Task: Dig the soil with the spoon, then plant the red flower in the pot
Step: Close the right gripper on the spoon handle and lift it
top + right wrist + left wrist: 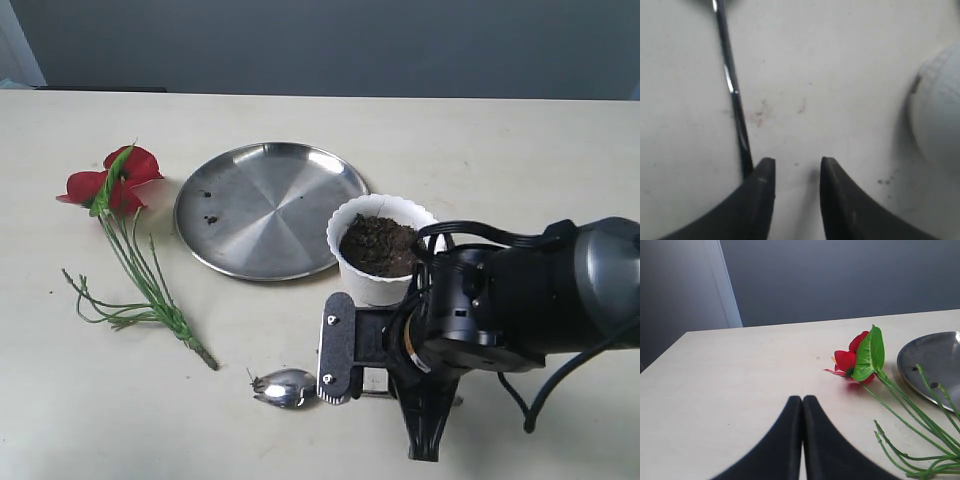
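While my right gripper (pixel 792 172) hangs low over the table (pixel 480 140), its jaws are parted a little and nothing is between them. In the right wrist view the thin handle of the spoon (pixel 732 85) runs just outside one finger (pixel 760 200), close to its tip; I cannot tell if they touch. The white wall of the pot (pixel 937 130) is near the other finger.

In the exterior view the spoon (pixel 285 386) lies at about 6 o'clock of the table, its bowl pointing to 9 o'clock, and the right gripper (pixel 338 350) is just beside it. The pot (pixel 380 250) stands upright at 12 o'clock from the gripper, filled with the dark soil (pixel 378 243). The steel plate (pixel 268 205) touches or almost touches the pot at its 10 o'clock side and carries some small dark crumbs.

The red flower (pixel 112 183) lies flat at 9 o'clock of the plate, stems pointing toward 5 o'clock.

My left gripper (pixel 802 405) has its jaws pressed together, holding nothing, and the red flower (pixel 857 357) lies well away from it, at 2 o'clock.
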